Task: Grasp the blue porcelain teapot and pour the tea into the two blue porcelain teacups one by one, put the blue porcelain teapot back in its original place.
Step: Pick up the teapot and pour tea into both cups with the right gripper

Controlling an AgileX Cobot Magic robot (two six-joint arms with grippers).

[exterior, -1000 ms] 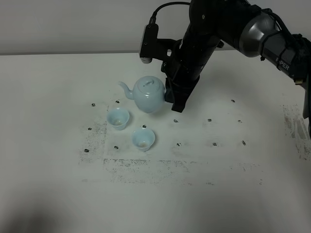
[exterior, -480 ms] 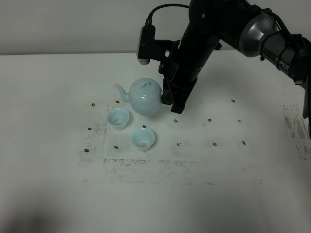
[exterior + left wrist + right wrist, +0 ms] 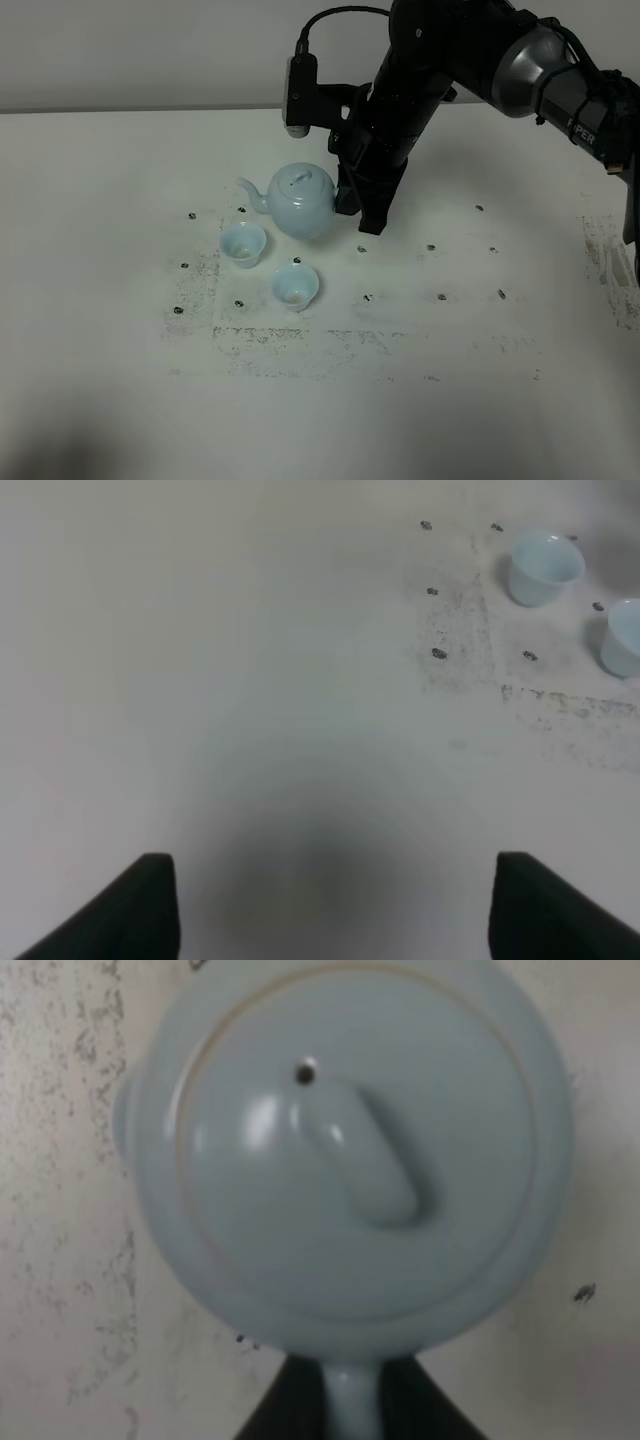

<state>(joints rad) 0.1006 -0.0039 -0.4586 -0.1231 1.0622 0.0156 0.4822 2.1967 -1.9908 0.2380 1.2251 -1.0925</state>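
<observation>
The blue porcelain teapot point(image 3: 297, 202) hangs above the table with its spout pointing left, just behind the two teacups. My right gripper point(image 3: 345, 196) is shut on its loop handle. In the right wrist view the teapot point(image 3: 350, 1150) fills the frame from above, and the handle runs between the dark fingers of the right gripper point(image 3: 350, 1410). One teacup point(image 3: 243, 243) stands below the spout. The other teacup point(image 3: 295, 286) stands nearer the front. The left wrist view shows both teacups point(image 3: 543, 568) point(image 3: 625, 638) far off, and my left gripper point(image 3: 335, 910) is open over bare table.
The white table point(image 3: 450, 350) carries small dark marks and scuffed grey patches around the cups. The right arm point(image 3: 520, 60) reaches in from the upper right. Its wrist camera point(image 3: 298, 92) sticks out above the teapot.
My right gripper has held the teapot almost still. The cups have not moved.
</observation>
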